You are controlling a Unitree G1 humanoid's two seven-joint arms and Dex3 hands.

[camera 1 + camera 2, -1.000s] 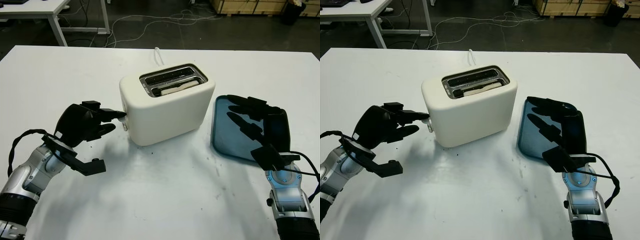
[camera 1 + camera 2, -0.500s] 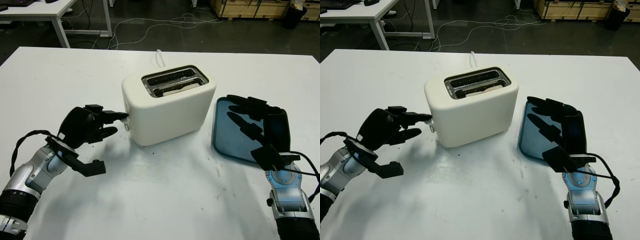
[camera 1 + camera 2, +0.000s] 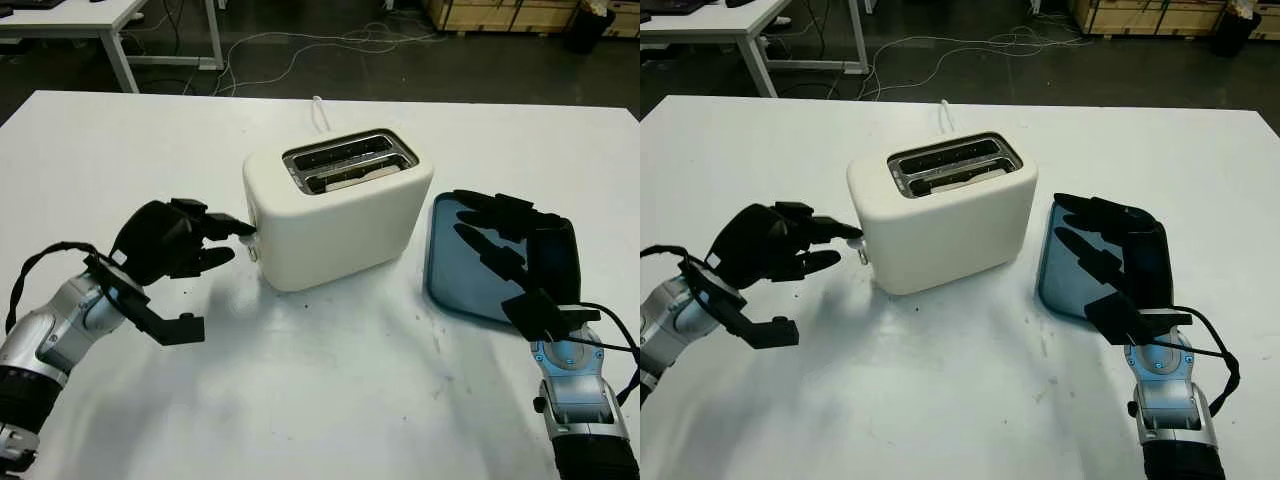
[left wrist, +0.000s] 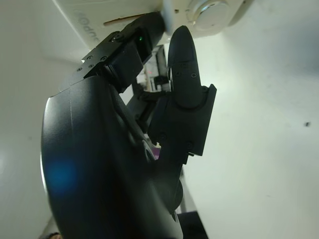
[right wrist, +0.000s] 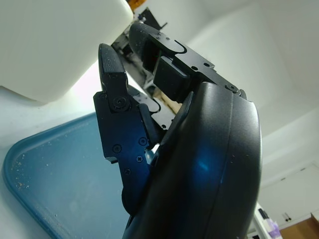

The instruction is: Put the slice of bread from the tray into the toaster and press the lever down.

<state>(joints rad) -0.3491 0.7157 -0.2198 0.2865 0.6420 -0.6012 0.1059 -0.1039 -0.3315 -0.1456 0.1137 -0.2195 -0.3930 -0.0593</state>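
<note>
Compared with a second ago, the bread sits lower in the toaster, barely showing in the near slot, and the left hand has drawn slightly back along the table while its fingertip stays on the lever at the toaster's left end. That hand holds nothing; its fingers are curled, one extended onto the lever. By my reading the press is nearly done: push straight down along the slot until it latches, without shoving the toaster sideways. Further right, the tray lies bare, and the right hand hovers over it, open, palm toward the toaster.
</note>
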